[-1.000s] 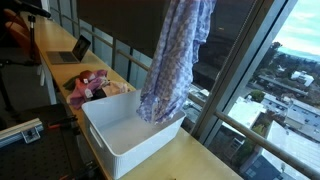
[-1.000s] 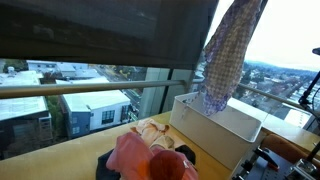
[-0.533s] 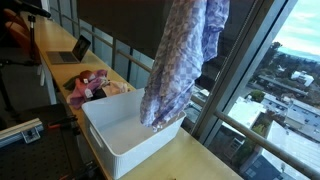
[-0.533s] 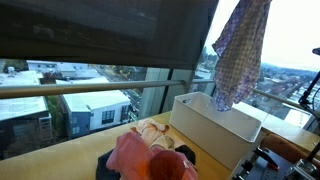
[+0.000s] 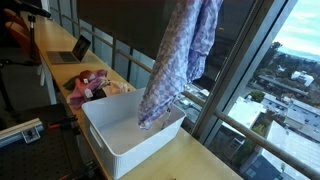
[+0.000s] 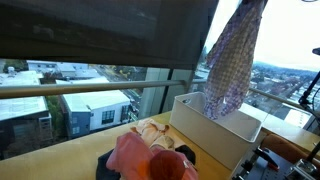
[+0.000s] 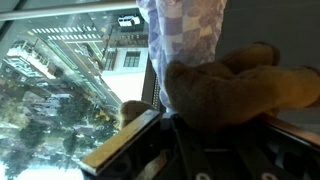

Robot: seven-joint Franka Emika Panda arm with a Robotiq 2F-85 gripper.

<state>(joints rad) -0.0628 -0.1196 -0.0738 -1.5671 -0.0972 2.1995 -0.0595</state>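
A purple-and-white patterned cloth (image 5: 178, 60) hangs in a long drape from above the top edge in both exterior views. Its lower end (image 6: 222, 105) dips over the far side of an open white bin (image 5: 110, 140). The gripper itself is out of both exterior views. In the wrist view the gripper (image 7: 205, 135) is a dark shape at the bottom, shut on a brown plush toy, with the cloth (image 7: 185, 30) beyond it. The blurred brown toy (image 7: 235, 90) sits right at the jaws and hides the fingertips.
The white bin (image 6: 215, 125) stands on a wooden counter along a glass wall with a rail (image 5: 240, 125). A pile of pink and dark clothes (image 5: 92, 87) (image 6: 145, 155) lies beside the bin. An open laptop (image 5: 75, 50) sits farther along the counter.
The hanging cloth has swung and twisted while held. Its lower end has sunk slightly, now reaching just inside the bin's far side.
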